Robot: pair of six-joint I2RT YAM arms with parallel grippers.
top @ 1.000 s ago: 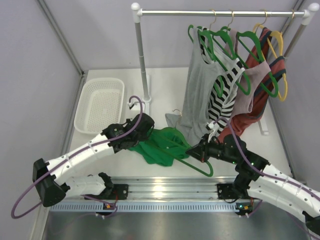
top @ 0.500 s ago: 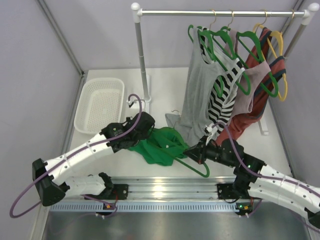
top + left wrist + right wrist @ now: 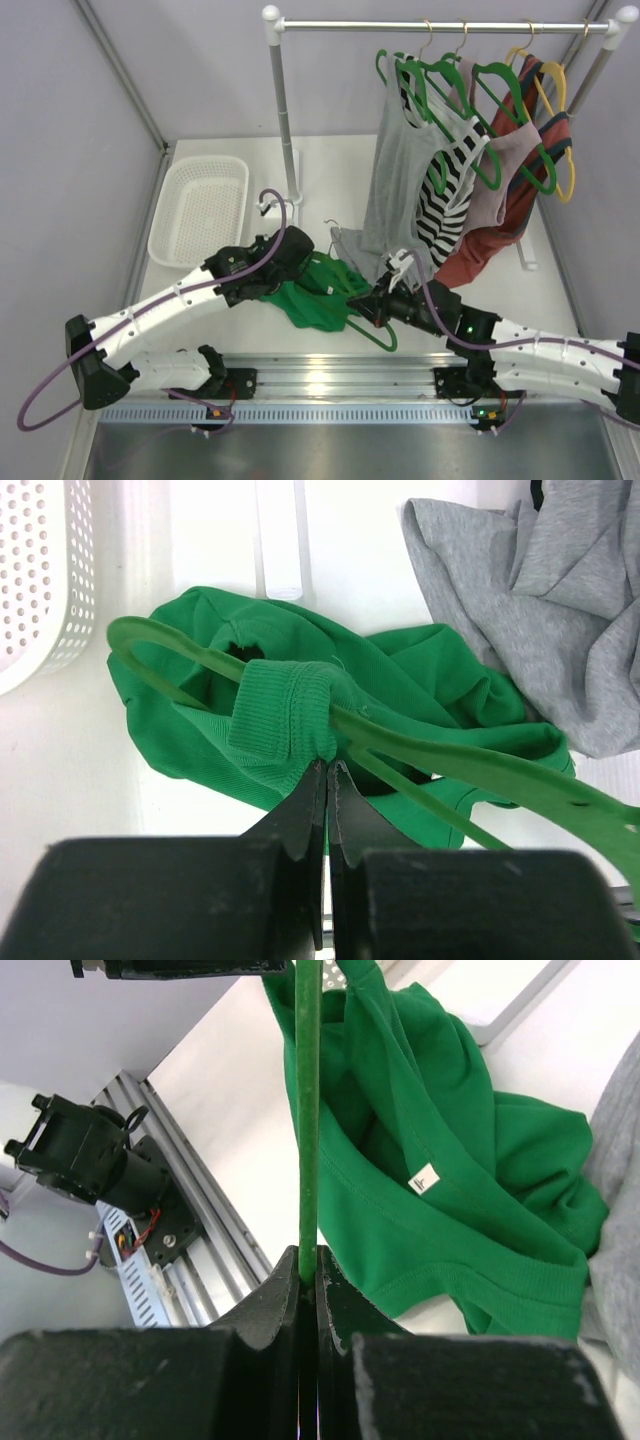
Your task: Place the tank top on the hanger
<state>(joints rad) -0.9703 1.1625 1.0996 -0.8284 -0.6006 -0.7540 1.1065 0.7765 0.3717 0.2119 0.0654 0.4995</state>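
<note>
The bright green tank top (image 3: 312, 298) lies bunched on the table between the arms. My left gripper (image 3: 297, 266) is shut on one ribbed shoulder strap (image 3: 285, 708), its fingertips (image 3: 328, 767) pinching the strap's edge. The green hanger (image 3: 374, 336) runs through that strap; one arm (image 3: 470, 763) comes out of it and its rounded end (image 3: 130, 635) shows past the fabric. My right gripper (image 3: 373, 306) is shut on the hanger's thin bar (image 3: 307, 1110), fingertips (image 3: 308, 1272) clamped on it, beside the tank top (image 3: 440, 1160). The hanger's hook is hidden in the wrist views.
A white basket (image 3: 200, 210) sits at the back left. The clothes rack's pole (image 3: 283, 110) stands behind the tank top. A grey tank top (image 3: 395, 190), a striped top (image 3: 447, 195), a rust garment (image 3: 500, 235) and yellow hangers (image 3: 560, 100) hang there. Grey fabric (image 3: 520, 600) drapes close by.
My right gripper has moved left with the hanger, sliding it further into the tank top. My left gripper has kept its hold on the strap and barely moved.
</note>
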